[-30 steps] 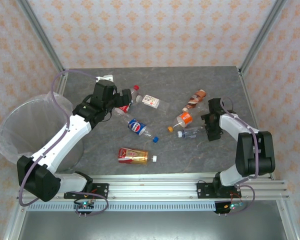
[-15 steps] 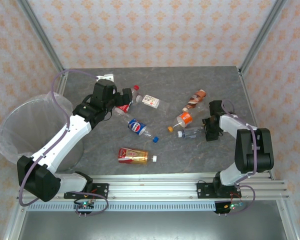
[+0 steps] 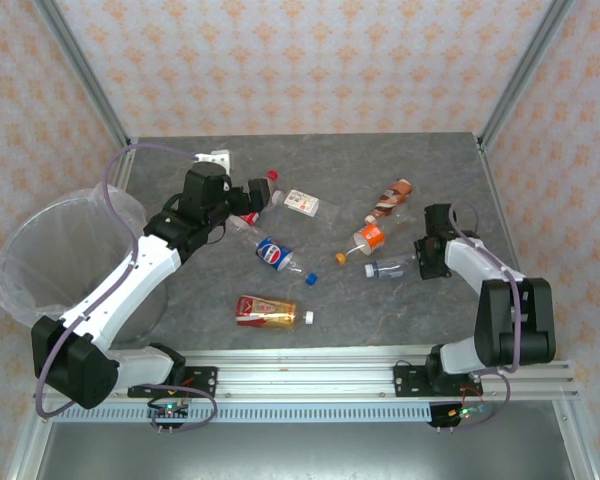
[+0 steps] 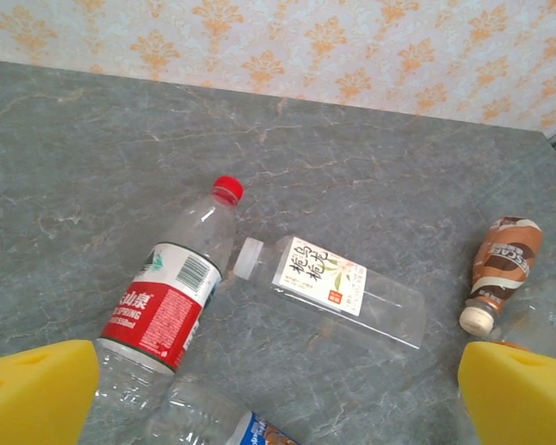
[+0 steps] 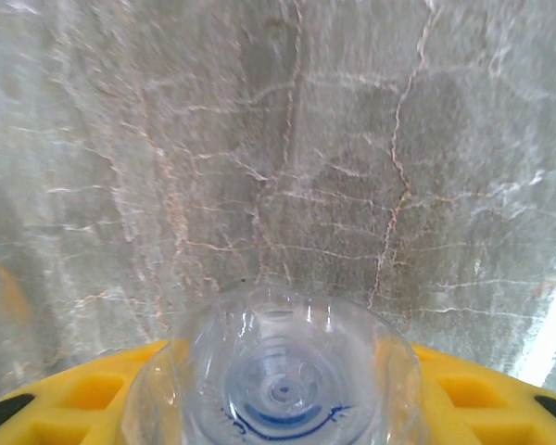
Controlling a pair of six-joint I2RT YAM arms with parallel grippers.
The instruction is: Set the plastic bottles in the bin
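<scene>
Clear bottle [image 3: 388,267] lies on its side at the right of the table [image 3: 340,160], cap end pointing left, base end in the right gripper [image 3: 423,262]. In the wrist view its round base [image 5: 283,371] sits betw. the yellow pads [image 5: 74,394], which press in on both sides, so the jaws are closed on it. The rest of the bottle is cut off at the bottom edge there, and the stone top beyond looks blurred.

Other bottles all lie flat on the table:
- orange bottle [image 3: 367,237], just left of the held one
- brown bottle [image 3: 390,197], behind that
- white-label bottle [image 3: 302,203], mid-table
- blue-label bottle [image 3: 273,253]
- red-and-yellow bottle [image 3: 265,311], nearest the arm bases
- red-label bottle [image 4: 162,311], red cap, just beside the white-label one

From above, the red-label bottle is mostly hidden under the left gripper [image 3: 248,196]. In the left wrist view its lower end is inside the frame, but the blue-label one runs off it.

Left gripper hangs over that bottle w/ jaws spread wide and nothing in them. Its yellow fingertips [image 4: 37,389] show at the two bottom corners of the wrist view, not touching anything.

Bin [image 3: 40,225] stands at the far left off the table edge, clear liner, partly covered by the left arm. Can't tell if anything is inside.
</scene>
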